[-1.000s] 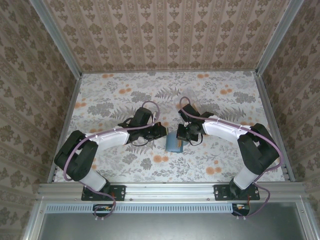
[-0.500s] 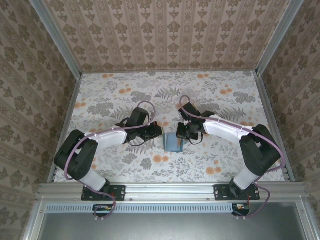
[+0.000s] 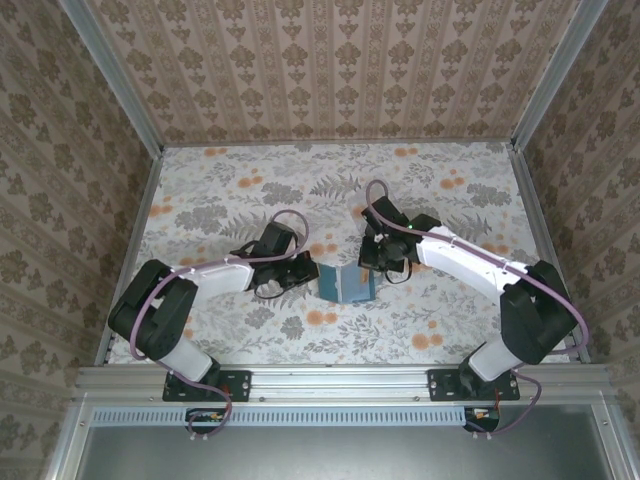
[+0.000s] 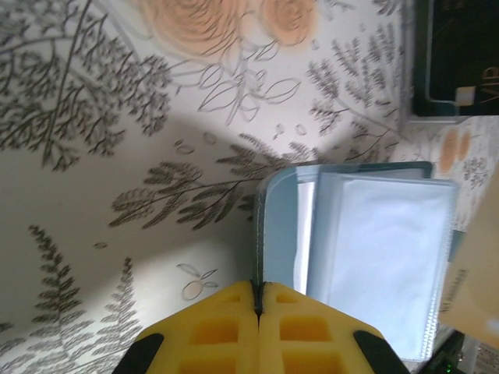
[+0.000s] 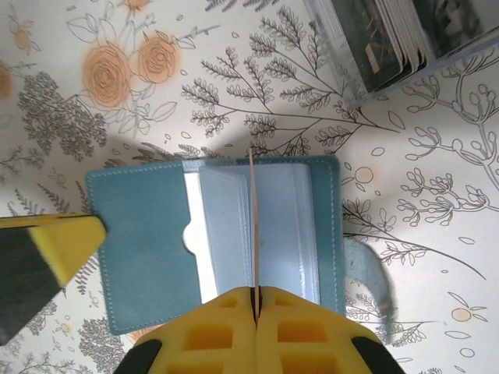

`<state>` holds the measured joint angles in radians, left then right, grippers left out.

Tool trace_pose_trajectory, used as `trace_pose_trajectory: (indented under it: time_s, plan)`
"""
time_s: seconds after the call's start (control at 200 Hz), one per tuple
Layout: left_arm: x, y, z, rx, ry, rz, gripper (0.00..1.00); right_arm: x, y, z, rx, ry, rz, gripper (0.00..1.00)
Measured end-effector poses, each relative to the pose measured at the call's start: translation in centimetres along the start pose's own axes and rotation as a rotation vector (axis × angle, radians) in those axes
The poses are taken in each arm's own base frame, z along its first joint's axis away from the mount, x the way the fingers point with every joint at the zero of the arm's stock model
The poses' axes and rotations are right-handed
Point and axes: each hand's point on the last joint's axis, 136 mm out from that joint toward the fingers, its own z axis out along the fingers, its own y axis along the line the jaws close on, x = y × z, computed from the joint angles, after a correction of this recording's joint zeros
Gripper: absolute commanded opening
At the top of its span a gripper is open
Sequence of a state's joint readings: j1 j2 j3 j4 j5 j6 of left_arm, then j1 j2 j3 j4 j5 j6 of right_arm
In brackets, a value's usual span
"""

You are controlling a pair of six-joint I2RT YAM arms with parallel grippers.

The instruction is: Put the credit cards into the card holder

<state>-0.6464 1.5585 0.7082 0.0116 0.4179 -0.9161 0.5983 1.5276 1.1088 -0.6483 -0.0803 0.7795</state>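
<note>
The teal card holder [image 3: 347, 283] lies open on the floral table between both arms, and its pale-blue slotted pockets [image 5: 281, 226] face up. My left gripper [image 4: 258, 287] is shut on the thin edge of the holder's left cover [image 4: 256, 234], holding that flap raised. The right gripper [image 5: 254, 292] is shut on a tan credit card [image 5: 253, 210], seen edge-on and standing upright over the middle pockets. From above, the left gripper [image 3: 308, 272] sits at the holder's left side and the right gripper [image 3: 376, 262] just beyond its right side.
A clear plastic box [image 5: 382, 39] with several more cards stands just past the holder; a dark card [image 4: 452, 62] shows inside it. The left gripper's yellow finger [image 5: 47, 249] lies close to the holder's left cover. Patterned walls enclose the table [image 3: 220, 200].
The holder went from partly open to spread open, as the left gripper drew its left cover leftward. The right gripper shifted a little farther back and right, card still in it.
</note>
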Motion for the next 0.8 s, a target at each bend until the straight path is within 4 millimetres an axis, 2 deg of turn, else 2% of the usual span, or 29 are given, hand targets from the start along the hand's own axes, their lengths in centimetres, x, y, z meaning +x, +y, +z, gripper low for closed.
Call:
trace_pose_trajectory:
  time_s: [0.11,0.285,0.475,0.59,0.8]
  plan:
    - [0.2,0.3,0.0,-0.010,0.005,-0.005,0.00,-0.1,-0.2,-0.3,0.012,-0.005,-0.003,0.00]
    - [0.2,0.3,0.0,-0.012,0.005,-0.005,0.00,0.1,-1.8,-0.8,0.091,-0.018,-0.009,0.00]
    - [0.2,0.3,0.0,-0.012,0.005,-0.001,0.00,-0.3,-1.1,-2.2,0.037,-0.057,-0.021,0.00]
    - [0.2,0.3,0.0,-0.012,0.005,-0.001,0.00,0.1,-0.8,-1.0,0.029,-0.023,-0.023,0.00]
    - [0.2,0.3,0.0,-0.012,0.006,-0.001,0.00,1.6,-2.2,2.0,0.081,0.056,-0.020,0.00]
